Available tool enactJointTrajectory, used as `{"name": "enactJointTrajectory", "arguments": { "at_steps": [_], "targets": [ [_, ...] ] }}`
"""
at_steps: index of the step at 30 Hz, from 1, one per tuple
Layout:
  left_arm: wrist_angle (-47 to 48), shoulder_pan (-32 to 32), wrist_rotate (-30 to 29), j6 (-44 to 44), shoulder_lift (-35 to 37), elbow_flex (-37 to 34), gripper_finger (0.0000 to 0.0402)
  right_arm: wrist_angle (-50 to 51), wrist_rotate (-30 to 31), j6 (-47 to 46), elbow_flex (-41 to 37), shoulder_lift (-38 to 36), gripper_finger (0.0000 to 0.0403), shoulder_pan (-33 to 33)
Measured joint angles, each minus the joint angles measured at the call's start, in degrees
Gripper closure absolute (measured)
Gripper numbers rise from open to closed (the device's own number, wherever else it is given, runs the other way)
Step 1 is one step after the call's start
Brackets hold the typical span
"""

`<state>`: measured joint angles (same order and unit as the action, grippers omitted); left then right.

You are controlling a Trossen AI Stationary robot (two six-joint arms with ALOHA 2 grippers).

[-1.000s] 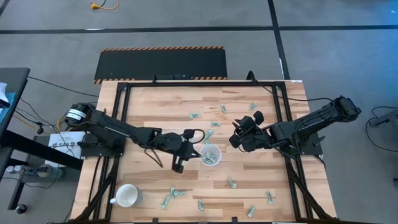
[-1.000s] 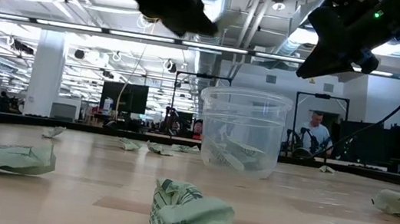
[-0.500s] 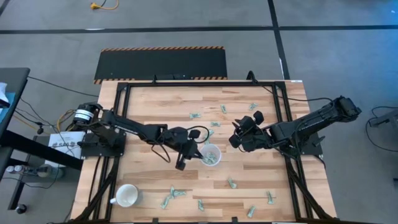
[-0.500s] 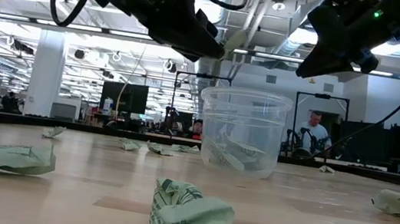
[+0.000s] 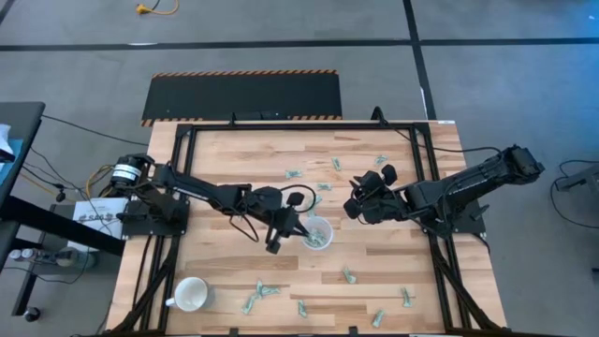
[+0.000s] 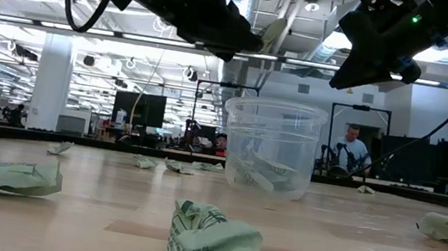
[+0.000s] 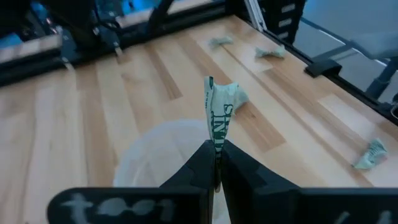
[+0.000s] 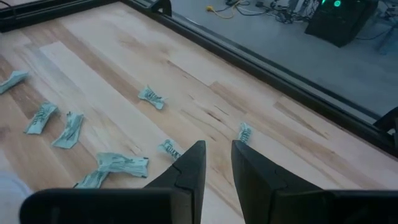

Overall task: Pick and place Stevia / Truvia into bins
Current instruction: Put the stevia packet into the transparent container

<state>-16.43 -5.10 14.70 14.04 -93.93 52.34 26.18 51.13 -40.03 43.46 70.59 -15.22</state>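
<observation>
Pinching one Stevia sachet point(image 7: 217, 121) upright between my left gripper point(image 7: 216, 163) fingertips, jaws clenched tight on its lower edge. Just beyond and below it sits the clear cup point(image 7: 163, 155), its rim partly under the sachet. From above, my left gripper point(image 5: 298, 227) hangs at the cup's point(image 5: 316, 234) near-left rim, mid-table; several sachets already lie inside.

My right gripper point(image 8: 216, 160) is empty, fingers parted by a narrow gap, raised over bare wood. From above it point(image 5: 354, 208) sits just right of the cup, not touching it.

Past the right fingers: a cluster of loose sachets point(image 8: 115, 163) on the table, single ones point(image 8: 151, 97) farther out toward the frame rail.

Low view: cup point(image 6: 271, 149) centre, one crumpled sachet point(image 6: 213, 241) nearest the lens, others point(image 6: 1, 174) left and right. Both arms overhead.

White mug point(image 5: 190, 295) at the table's near-left corner, well apart from the cup. More sachets point(image 5: 257, 296) scattered beside it.
</observation>
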Motion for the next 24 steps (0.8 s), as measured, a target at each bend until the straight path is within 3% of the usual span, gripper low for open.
{"name": "enactJointTrajectory", "arguments": {
  "at_steps": [8,14,24],
  "targets": [
    [-1.6,1.7,0.3,0.0,-0.1,0.0,0.0393,-0.1,0.0,0.0,0.0,0.0,0.0333,0.0],
    [-4.1,1.9,1.9,-1.4,-5.5,1.9,0.0393,-0.1,-0.1,0.0,0.0,0.0,0.0333,0.0],
    [0.0,2.0,3.1,-2.4,-7.6,4.6,0.0392,0.1,-0.1,0.0,0.0,0.0,0.0333,0.0]
  ]
}}
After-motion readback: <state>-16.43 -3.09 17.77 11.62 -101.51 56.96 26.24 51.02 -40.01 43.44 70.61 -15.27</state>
